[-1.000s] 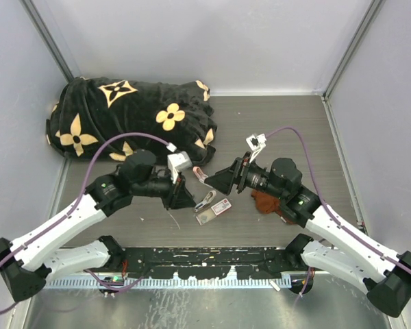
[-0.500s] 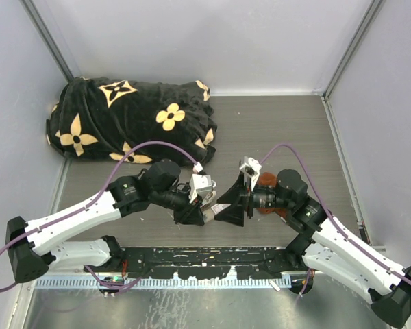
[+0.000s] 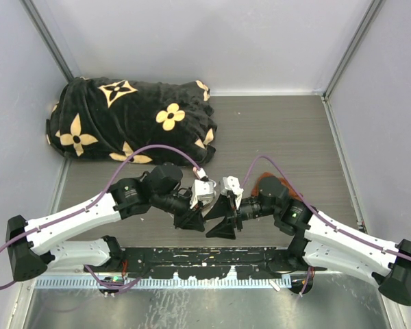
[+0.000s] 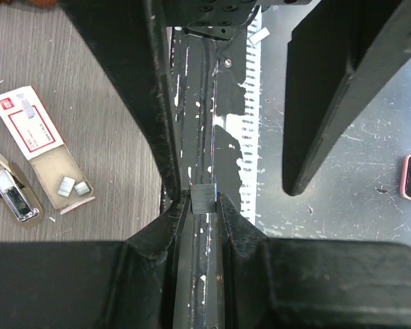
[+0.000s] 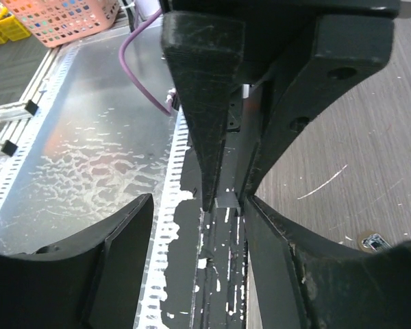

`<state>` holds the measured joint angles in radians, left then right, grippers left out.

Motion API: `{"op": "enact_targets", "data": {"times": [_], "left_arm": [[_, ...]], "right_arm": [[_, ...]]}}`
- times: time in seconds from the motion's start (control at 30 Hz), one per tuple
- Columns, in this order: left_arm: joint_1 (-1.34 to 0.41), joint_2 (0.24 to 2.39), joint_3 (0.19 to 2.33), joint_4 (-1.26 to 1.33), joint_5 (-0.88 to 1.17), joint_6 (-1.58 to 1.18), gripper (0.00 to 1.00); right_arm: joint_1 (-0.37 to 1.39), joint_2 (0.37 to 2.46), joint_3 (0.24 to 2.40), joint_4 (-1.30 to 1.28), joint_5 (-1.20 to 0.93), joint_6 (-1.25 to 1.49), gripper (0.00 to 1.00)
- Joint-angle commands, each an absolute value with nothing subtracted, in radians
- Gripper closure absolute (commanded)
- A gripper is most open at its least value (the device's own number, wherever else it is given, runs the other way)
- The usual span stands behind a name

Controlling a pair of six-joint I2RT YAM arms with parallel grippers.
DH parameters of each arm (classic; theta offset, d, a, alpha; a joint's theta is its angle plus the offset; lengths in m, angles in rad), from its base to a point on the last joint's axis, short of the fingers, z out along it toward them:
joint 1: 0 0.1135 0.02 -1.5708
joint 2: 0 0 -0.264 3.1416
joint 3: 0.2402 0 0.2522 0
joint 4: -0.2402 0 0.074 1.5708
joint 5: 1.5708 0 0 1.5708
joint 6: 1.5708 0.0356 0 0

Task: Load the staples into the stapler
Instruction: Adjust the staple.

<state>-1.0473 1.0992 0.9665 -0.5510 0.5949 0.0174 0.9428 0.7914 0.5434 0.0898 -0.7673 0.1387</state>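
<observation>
Where the two arms meet at the middle of the counter's point(image 3: 281, 130) near edge, the left gripper point(image 3: 190, 219) is pinched tight on a short staple strip point(image 4: 204, 198), its fingertips point(image 4: 236, 233) pressing the little grey block from both sides. The strip hangs over the wood, just inside the black mounting rail point(image 3: 212, 259) that runs along that edge. The right gripper point(image 3: 220, 226) points toward it, jaws spread and holding nothing; in the right wrist view its fingers stand on either side of the left gripper's tips. The stapler point(image 4: 10, 195) lies flat on the wood just inside the near edge, its metal part showing, partly cut off by the border of the left wrist view. Just beside it lies the staple box point(image 4: 29, 123) with its red label up and its grey tray point(image 4: 55, 164) slid out, two short staple pieces point(image 4: 75, 186) lying in the tray. A rust-brown cloth point(image 3: 266, 184) peeks out behind the right arm. A black blanket with gold flowers point(image 3: 130, 120) is heaped in the far left corner.
</observation>
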Motion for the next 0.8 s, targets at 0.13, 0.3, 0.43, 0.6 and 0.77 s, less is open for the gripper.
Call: {"op": "enact_targets", "data": {"times": [0.13,0.3,0.43,0.6,0.77], "left_arm": [[-1.065,1.063,0.990,-0.504,0.614,0.038,1.00],[-1.071,1.058,0.989,-0.505,0.609,0.041,1.00],[-1.072,1.056,0.986,-0.508,0.598,0.041,1.00],[-1.072,1.051,0.985,-0.509,0.576,0.043,1.00],[-1.072,1.052,0.984,-0.509,0.564,0.039,1.00]], "right_arm": [[0.953,0.789,0.577,0.139,-0.698,0.051,0.41],[0.953,0.789,0.581,0.138,-0.700,0.055,0.50],[0.953,0.790,0.587,0.127,-0.720,0.055,0.59],[0.953,0.794,0.601,0.098,-0.734,0.044,0.69],[0.953,0.799,0.606,0.092,-0.749,0.046,0.77]]}}
